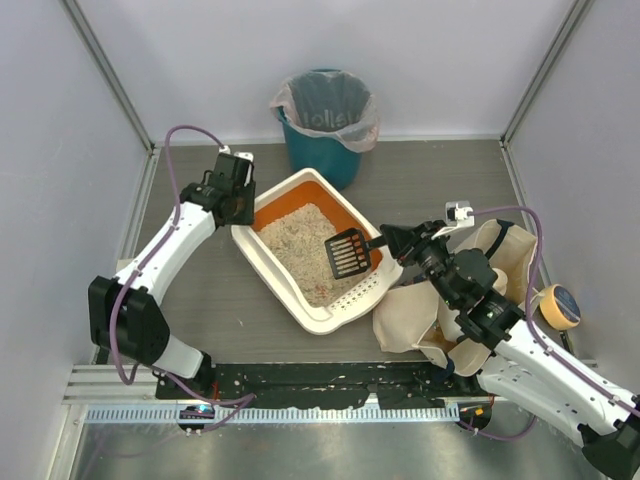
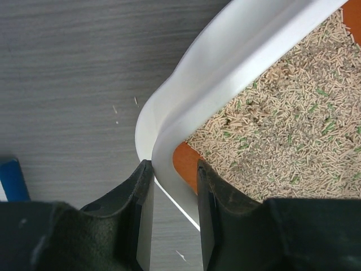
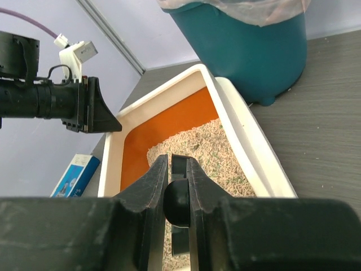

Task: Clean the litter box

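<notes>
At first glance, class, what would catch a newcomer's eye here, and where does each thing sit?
The litter box, orange inside, sits in the middle, its far-left corner pinched by the left gripper. The right gripper holds a black slotted scoop above the box. A teal lined bin stands behind it.

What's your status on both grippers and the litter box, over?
Left gripper shut on litter box rim corner. Right gripper shut on scoop, head above the litter. Nothing in the way; teal bin behind the box.
</notes>
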`<act>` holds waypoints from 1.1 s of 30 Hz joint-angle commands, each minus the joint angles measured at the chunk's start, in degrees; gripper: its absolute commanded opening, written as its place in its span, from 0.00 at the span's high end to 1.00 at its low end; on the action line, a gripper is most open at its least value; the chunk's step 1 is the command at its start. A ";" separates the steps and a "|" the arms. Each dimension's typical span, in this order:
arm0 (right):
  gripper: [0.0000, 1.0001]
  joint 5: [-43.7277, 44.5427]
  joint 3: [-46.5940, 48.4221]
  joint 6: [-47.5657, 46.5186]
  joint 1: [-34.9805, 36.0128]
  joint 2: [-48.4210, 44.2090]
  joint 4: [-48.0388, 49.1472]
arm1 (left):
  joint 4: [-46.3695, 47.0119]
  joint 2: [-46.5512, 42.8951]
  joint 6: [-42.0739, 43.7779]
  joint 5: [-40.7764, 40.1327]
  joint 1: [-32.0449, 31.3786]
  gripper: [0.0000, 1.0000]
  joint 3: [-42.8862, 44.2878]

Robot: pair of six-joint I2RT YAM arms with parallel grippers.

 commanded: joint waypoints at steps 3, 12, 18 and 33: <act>0.99 5.35 0.82 1.33 2.03 1.59 3.04 | 3.87 8.05 14.82 7.90 0.36 1.00 4.26; 0.99 14.05 -0.41 1.50 4.58 4.75 8.04 | 3.35 17.11 13.96 7.91 0.72 1.00 13.74; 0.99 20.03 -0.68 1.59 7.48 6.86 11.65 | 0.01 18.44 10.26 5.70 0.72 0.46 17.19; 0.99 28.03 3.63 -4.38 11.79 13.10 11.22 | -1.13 0.51 -4.23 11.77 0.37 0.20 4.82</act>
